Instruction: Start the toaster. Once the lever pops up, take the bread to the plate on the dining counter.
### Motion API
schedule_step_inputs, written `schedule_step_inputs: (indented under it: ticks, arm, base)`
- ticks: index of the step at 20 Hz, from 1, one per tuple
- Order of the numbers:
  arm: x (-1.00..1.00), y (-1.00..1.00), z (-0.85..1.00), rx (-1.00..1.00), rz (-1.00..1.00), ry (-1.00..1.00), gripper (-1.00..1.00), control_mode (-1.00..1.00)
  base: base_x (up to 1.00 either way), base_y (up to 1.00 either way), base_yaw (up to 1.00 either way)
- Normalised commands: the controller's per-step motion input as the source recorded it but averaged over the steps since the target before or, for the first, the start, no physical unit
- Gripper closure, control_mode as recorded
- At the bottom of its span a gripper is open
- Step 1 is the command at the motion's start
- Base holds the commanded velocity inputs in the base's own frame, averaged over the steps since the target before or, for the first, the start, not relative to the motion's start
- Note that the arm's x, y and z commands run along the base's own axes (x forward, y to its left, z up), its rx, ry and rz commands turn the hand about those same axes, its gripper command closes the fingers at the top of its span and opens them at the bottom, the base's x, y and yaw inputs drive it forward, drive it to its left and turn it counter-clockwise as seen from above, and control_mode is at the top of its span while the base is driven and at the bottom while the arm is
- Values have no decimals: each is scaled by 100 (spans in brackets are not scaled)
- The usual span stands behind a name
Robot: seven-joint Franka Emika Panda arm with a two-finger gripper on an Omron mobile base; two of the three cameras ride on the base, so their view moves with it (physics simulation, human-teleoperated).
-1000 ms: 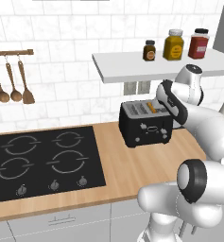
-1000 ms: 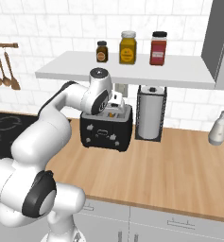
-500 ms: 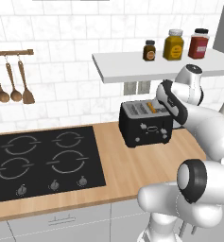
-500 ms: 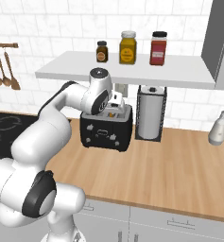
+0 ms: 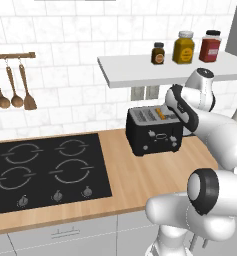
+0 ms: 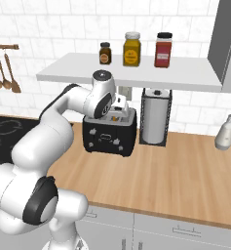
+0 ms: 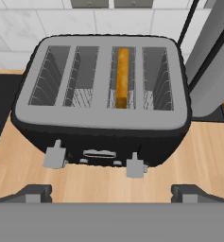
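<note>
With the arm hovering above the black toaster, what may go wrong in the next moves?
1. The open tool hovers above the black boxy toaster, whose two grey levers sit well apart; it may press the one that does not serve the orange-crusted bread slice.
2. The paper towel roll in its black holder stands right beside the toaster; the arm may bump it.

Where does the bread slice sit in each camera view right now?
Left base view: bread in a right-hand slot of the toaster, just left of the arm.
Right base view: bread barely visible beside the wrist.
Hand view: bread upper centre, third slot.
Shared landmark: the toaster.
</note>
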Motion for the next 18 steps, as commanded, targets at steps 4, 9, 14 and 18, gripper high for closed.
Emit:
schedule_step_inputs:
  ticks: [4, 9, 14, 18]
  arm:
    - [0, 0, 0, 0, 0, 0, -100, -100]
    - [0, 0, 0, 0, 0, 0, -100, -100]
    - [0, 0, 0, 0, 0, 0, -100, -100]
    - [0, 0, 0, 0, 0, 0, -100, -100]
  base:
    - [0, 0, 0]
    - [0, 0, 0]
    - [0, 0, 0]
    - [0, 0, 0]
